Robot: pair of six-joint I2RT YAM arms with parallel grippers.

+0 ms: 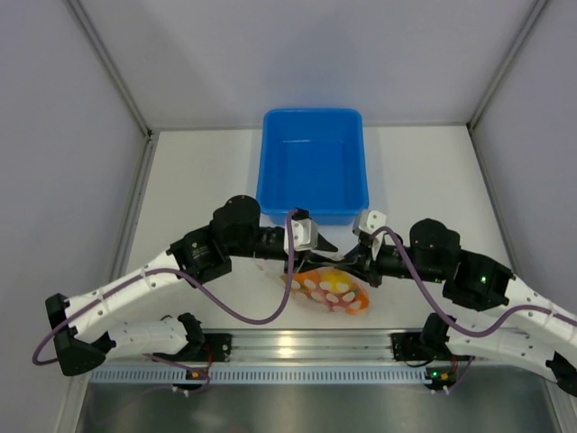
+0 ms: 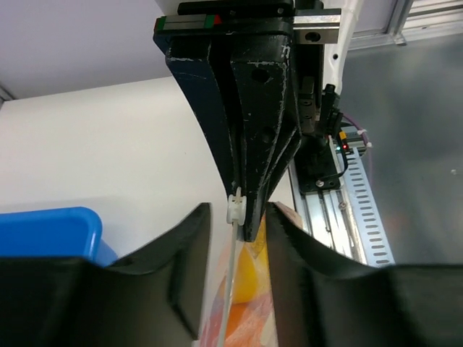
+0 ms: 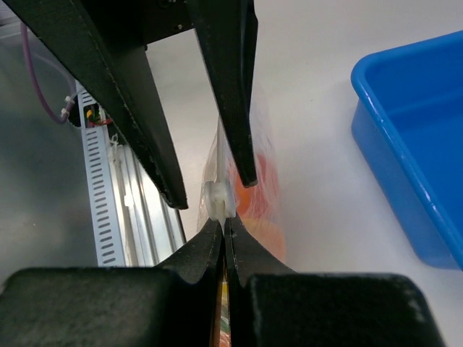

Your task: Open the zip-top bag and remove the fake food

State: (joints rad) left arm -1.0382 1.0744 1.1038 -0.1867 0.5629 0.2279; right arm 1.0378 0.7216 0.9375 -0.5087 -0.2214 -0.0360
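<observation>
The zip-top bag (image 1: 329, 290), clear with white dots, is held up at its top edge in front of the arms' bases. Orange and yellow fake food (image 1: 335, 287) sits inside it and also shows in the left wrist view (image 2: 247, 278). My right gripper (image 3: 224, 223) is shut on the bag's zip strip. The white slider (image 3: 219, 200) is just beyond its tips. My left gripper (image 2: 237, 215) is open and straddles the same strip at the slider (image 2: 235, 208), facing the right gripper (image 2: 247, 217). In the top view the two grippers, left (image 1: 323, 245) and right (image 1: 354, 262), meet above the bag.
A blue tub (image 1: 313, 171) stands just behind the grippers, with nothing visible in it. Its corner shows in the right wrist view (image 3: 405, 144). A slotted metal rail (image 1: 306, 347) runs along the near table edge. Grey walls close in the back and sides.
</observation>
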